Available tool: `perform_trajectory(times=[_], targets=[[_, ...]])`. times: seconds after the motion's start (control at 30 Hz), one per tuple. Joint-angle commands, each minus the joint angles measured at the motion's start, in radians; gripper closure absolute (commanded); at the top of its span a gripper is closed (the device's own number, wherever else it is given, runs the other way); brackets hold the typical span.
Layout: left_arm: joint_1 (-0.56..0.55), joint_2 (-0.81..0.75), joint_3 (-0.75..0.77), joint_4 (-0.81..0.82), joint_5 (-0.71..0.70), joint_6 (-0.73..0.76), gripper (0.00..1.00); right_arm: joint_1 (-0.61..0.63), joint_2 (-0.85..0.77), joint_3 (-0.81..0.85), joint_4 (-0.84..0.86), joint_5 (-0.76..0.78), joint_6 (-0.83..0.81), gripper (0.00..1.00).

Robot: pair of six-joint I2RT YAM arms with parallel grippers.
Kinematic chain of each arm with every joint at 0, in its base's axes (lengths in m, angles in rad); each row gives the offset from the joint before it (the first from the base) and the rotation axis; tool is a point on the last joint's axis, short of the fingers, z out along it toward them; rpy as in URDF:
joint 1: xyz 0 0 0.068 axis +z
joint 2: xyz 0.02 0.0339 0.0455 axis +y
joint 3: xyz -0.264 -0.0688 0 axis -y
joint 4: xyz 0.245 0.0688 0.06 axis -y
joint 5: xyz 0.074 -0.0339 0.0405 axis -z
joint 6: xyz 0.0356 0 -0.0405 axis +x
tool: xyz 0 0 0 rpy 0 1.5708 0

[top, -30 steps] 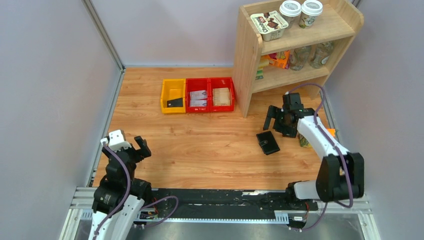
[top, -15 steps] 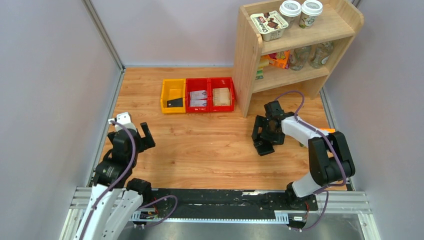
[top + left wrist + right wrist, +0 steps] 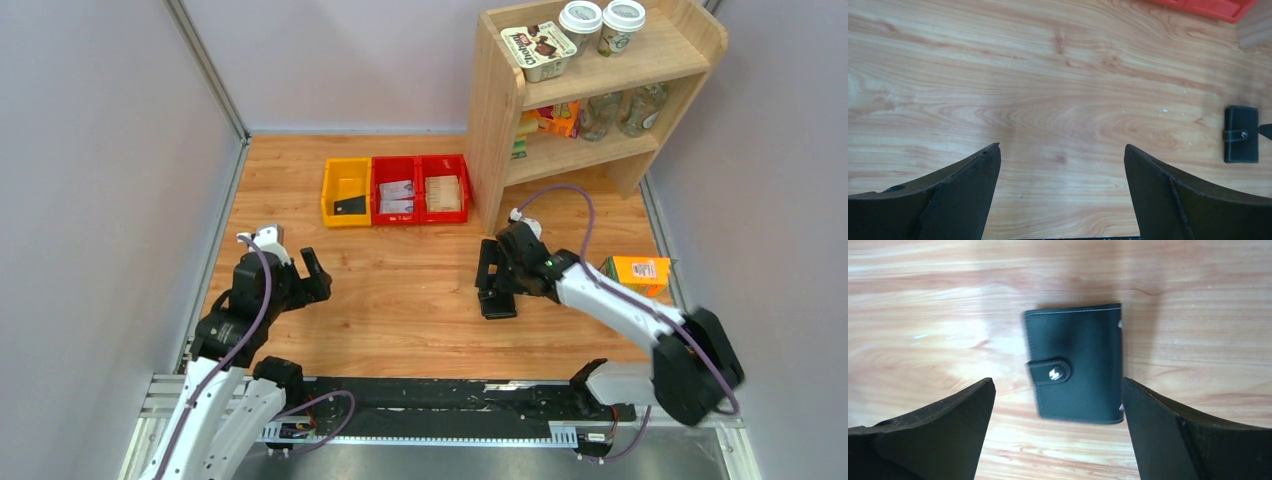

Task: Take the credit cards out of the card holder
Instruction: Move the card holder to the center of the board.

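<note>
The card holder is a black wallet lying flat on the wooden table, closed, with its strap tab snapped shut. No credit cards show; the wallet's inside is hidden. My right gripper hovers open over the wallet, and its right finger is at the wallet's right edge. From above, the right gripper is over the card holder at mid table. My left gripper is open over bare wood with nothing in it, and the card holder lies far to its right. Seen from above, the left gripper sits at the left.
A yellow bin with a flat black piece and two red bins with whitish cards stand at the back. A wooden shelf with cups and bottles is at back right. An orange carton lies right of the right arm.
My right arm has swung left and the card holder has slid left with it. My left gripper has moved right and further onto the table. Both stay open.
</note>
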Motion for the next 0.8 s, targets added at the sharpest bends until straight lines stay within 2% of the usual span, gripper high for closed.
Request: perform_trajectory(times=[0.0,0.07,0.1,0.17,0.27,0.37,0.43,0.63,0.77], targets=[[-0.002,-0.056,-0.037,0.037,0.109,-0.034,0.01,0.064,-0.360,-0.146,0.196,0.174,-0.013,0.00],[-0.001,-0.044,-0.033,0.037,0.123,-0.033,0.02,0.059,-0.484,-0.249,0.268,0.241,0.015,0.00],[-0.002,-0.023,-0.031,0.041,0.143,-0.031,0.04,0.039,-0.530,-0.265,0.270,0.204,-0.011,0.00],[-0.002,0.026,-0.022,0.057,0.193,-0.031,0.04,0.022,-0.560,-0.257,0.199,0.186,-0.045,0.00],[-0.004,0.099,-0.010,0.057,0.290,-0.007,0.04,0.022,-0.529,-0.222,0.093,0.147,-0.082,0.00],[-0.010,0.114,-0.036,0.115,0.343,-0.016,0.04,0.016,-0.512,-0.248,0.114,0.099,-0.077,0.01],[-0.025,0.119,-0.034,0.124,0.332,-0.027,0.04,-0.008,-0.492,-0.268,0.132,0.059,-0.057,0.04],[-0.086,0.152,-0.025,0.146,0.295,-0.059,0.06,-0.165,-0.353,-0.295,0.192,-0.198,-0.053,0.16],[-0.171,0.192,-0.030,0.166,0.249,-0.096,0.07,-0.186,-0.270,-0.298,0.235,-0.284,-0.082,0.21]])
